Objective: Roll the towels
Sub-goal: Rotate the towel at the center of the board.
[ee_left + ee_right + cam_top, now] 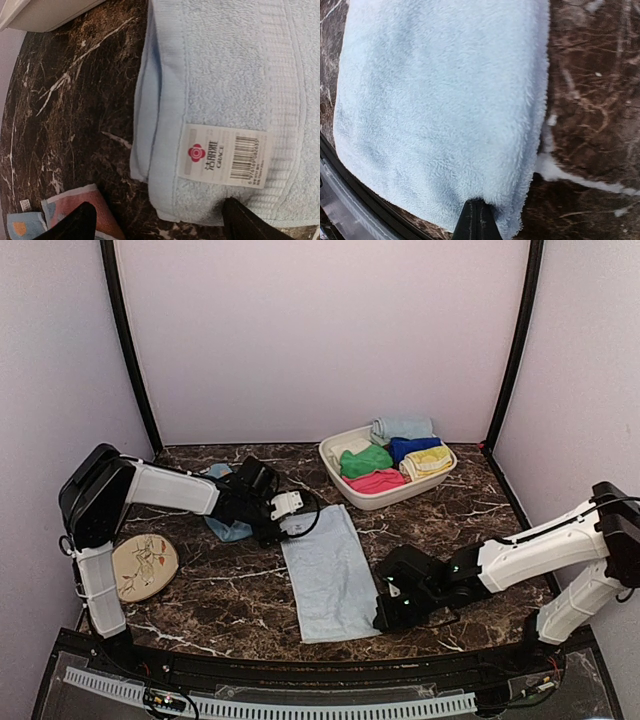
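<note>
A plain pale blue towel (328,575) lies flat in a long folded strip on the dark marble table (470,515). My left gripper (290,508) is open at its far left corner. In the left wrist view that corner, bearing a white label (225,156), lies between the spread fingers of the left gripper (162,225). My right gripper (385,615) is at the near right corner, and the right wrist view shows it (476,220) shut on the fluffy edge (445,115). The spotted medium blue towel (228,530) lies bunched under my left arm.
A white basin (400,495) at the back right holds several rolled towels, among them green, pink, dark blue and yellow ones. A round beige plate (145,565) with a drawing sits near the left edge. Walls close in three sides; a black rail runs along the front.
</note>
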Controlling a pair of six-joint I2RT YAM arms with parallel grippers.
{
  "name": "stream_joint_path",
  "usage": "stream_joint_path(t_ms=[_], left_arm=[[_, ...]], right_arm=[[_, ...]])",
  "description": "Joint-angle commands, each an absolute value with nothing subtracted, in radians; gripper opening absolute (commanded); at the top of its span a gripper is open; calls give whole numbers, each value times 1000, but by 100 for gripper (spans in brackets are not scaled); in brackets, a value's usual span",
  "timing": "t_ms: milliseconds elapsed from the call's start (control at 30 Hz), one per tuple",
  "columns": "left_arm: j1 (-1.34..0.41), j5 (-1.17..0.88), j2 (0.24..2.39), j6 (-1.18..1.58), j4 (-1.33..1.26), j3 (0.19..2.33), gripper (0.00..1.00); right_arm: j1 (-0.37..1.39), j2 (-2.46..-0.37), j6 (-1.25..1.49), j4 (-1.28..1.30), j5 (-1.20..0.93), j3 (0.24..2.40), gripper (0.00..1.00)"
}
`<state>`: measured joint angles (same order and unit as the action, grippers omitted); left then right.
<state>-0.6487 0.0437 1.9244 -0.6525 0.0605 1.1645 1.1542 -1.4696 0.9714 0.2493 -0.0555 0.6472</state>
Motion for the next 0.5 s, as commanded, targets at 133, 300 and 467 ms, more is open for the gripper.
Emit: stream_joint_path(t_ms=[133,300,467], left_arm=[[-607,95,1860,-685,52,1249,98],[-557,-50,1694,-693,280,1242,99],[-576,-277,1443,-792,428,1028,98]], right_arm=[[1222,-1715,936,211,-165,835,0],[1226,-1844,865,224,-229,1009,0],[1227,-1795,867,276,-284,987,4]])
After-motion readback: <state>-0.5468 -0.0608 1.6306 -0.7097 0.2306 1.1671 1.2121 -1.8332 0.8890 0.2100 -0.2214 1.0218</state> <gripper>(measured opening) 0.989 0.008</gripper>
